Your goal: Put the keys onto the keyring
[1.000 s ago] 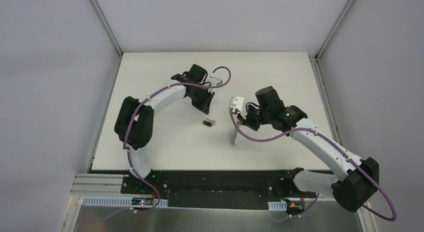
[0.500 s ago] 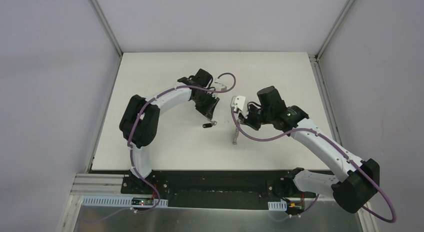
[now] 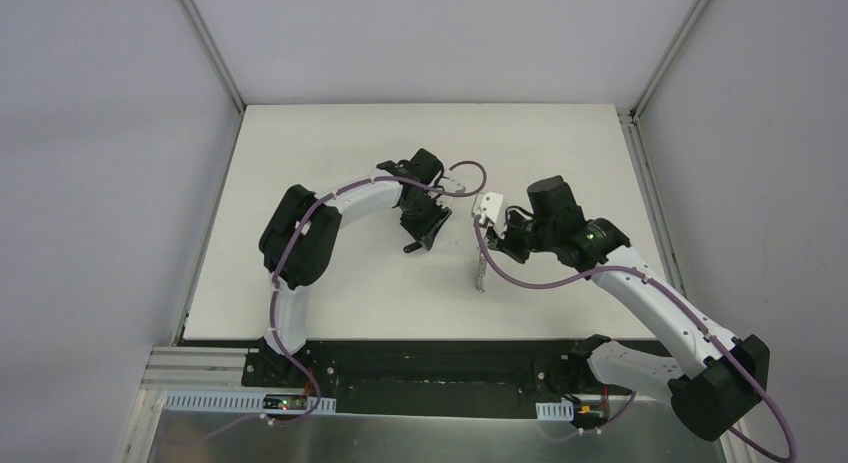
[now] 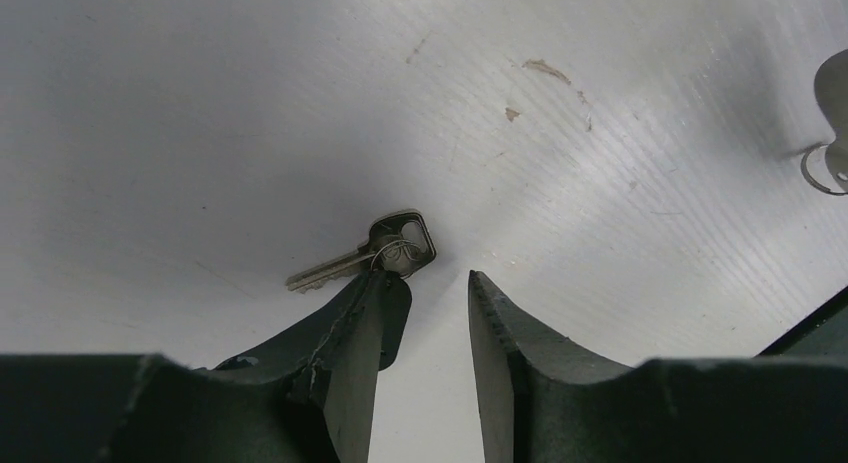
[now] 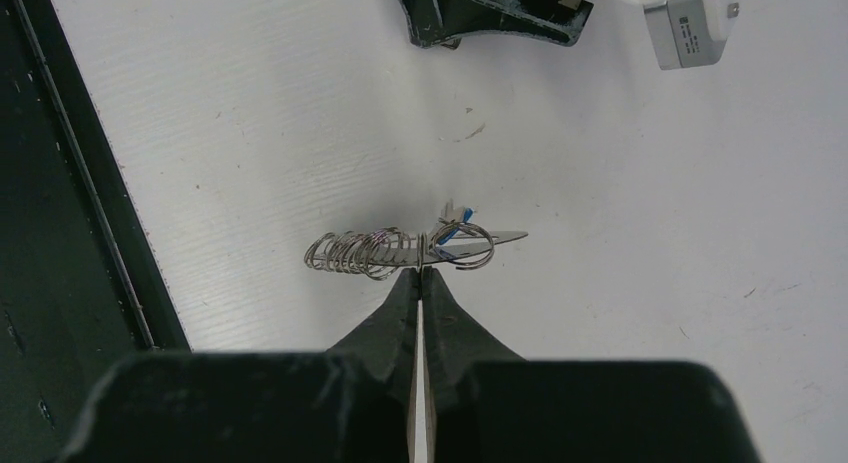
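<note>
Mid-table, the pick-up of the second key is the step in hand as I judge it: my left gripper (image 4: 430, 278) stands with its jaws part-way apart and nothing between them, tips low over the table (image 3: 330, 283); the black-headed key (image 4: 372, 251) lies flat near the table's middle, just beyond the left fingertip, which looks to be touching the small wire loop at the key's head; my right gripper (image 5: 419, 273) is pinched tight on the keyring (image 5: 365, 251), holding it by its row of small metal loops a little nearer the right edge, well apart from the loose key; the ring hangs clear of the table; the blue-tagged key (image 5: 500, 237) shows among those loops, blade pointing away from them, so one key seems to be on already; the next move, by my reading, calls for shifting the left jaws sideways to straddle the black head, closing on it squarely, then carrying it across to the held ring.
</note>
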### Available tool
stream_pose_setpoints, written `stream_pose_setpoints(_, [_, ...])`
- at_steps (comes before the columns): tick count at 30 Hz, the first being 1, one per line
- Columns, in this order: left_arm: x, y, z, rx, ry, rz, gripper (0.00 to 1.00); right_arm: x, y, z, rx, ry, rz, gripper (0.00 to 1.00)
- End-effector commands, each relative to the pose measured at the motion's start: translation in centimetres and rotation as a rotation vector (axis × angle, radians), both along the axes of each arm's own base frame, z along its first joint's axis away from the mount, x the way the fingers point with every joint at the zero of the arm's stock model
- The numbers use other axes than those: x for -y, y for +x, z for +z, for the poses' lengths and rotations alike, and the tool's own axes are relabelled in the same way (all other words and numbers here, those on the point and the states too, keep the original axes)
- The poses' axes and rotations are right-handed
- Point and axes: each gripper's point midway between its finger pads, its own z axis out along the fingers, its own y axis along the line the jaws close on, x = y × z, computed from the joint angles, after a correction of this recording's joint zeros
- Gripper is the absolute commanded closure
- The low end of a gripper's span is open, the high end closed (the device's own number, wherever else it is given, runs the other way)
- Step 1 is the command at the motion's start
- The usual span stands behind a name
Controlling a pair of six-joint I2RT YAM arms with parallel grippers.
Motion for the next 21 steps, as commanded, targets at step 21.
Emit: stream_pose_setpoints(21, [-0.8, 1.2, 3.5, 0.127, -0.075, 0.007, 0.65, -0.3, -0.2, 0.4, -0.007, 0.040, 0.003, 1.00])
